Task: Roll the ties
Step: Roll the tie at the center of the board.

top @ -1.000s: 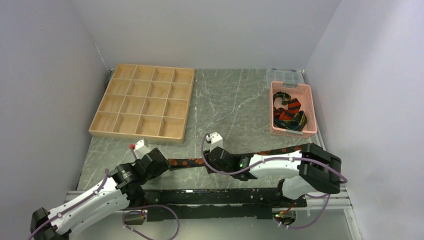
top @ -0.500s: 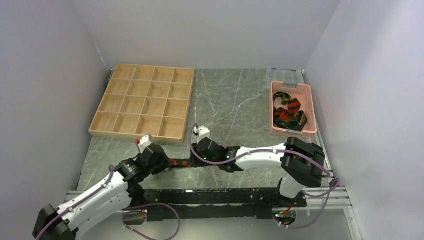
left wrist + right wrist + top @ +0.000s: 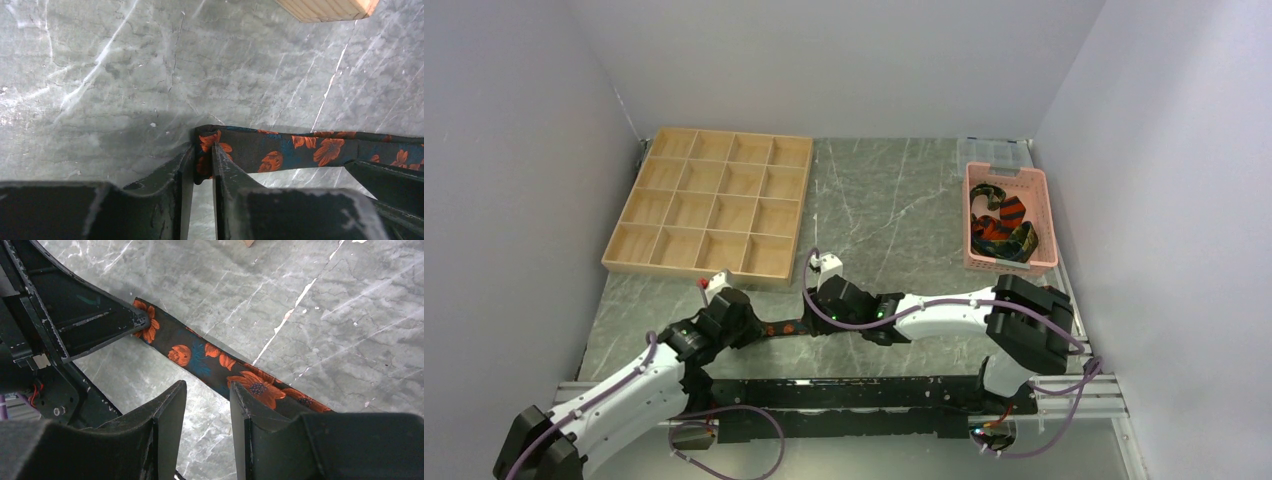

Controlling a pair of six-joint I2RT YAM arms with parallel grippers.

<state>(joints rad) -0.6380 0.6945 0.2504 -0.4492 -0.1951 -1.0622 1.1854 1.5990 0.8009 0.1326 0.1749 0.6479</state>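
your left gripper is pinched nearly shut on the tie at its left end; its length runs right, past your half-open, empty right gripper.

You have a wooden grid tray far left on the grey marbled table, and a pink slotted basket far right, just before a clear plastic box.

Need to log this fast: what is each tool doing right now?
Left tool: closed on the end of the floral tie.
Right tool: open, holding nothing.
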